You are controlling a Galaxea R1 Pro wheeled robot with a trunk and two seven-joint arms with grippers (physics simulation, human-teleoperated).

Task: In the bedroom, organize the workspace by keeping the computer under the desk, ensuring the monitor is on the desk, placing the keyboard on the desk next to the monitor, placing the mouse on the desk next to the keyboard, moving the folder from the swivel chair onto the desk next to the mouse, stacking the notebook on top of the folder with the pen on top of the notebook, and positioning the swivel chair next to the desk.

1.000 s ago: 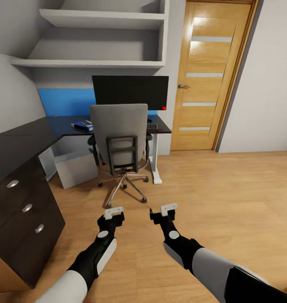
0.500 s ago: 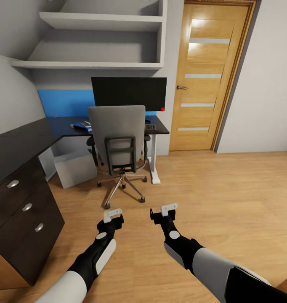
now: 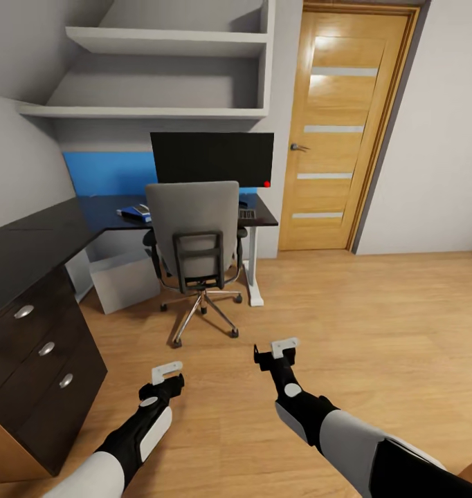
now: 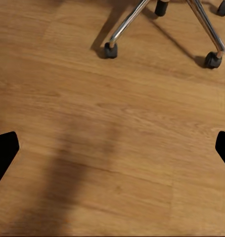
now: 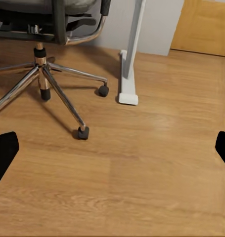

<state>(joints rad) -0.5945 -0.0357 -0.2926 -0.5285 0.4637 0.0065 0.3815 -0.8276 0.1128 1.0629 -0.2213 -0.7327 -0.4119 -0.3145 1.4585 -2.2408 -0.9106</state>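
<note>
The grey swivel chair (image 3: 193,221) stands at the black L-shaped desk (image 3: 35,235), its back to me, its chrome base (image 5: 43,74) on the floor. The black monitor (image 3: 212,158) stands on the desk behind it. A corner of the keyboard (image 3: 248,214) shows right of the chair. The blue folder (image 3: 134,211) lies on the desk left of the chair, with a small grey notebook (image 3: 142,207) on it. The light grey computer (image 3: 125,280) sits under the desk. My left gripper (image 3: 168,377) and right gripper (image 3: 277,351) hang open and empty over the floor, short of the chair.
A wooden door (image 3: 336,131) is at the right of the desk, white shelves (image 3: 160,69) above it, a blue wall panel (image 3: 108,171) behind. The desk's white leg (image 5: 128,59) stands beside the chair's casters. Three drawers (image 3: 46,349) are at my left. Bare wooden floor spreads rightward.
My left gripper has drawn back and lower toward me. The right gripper has barely moved. The whole picture has shifted slightly down, so the camera moved.
</note>
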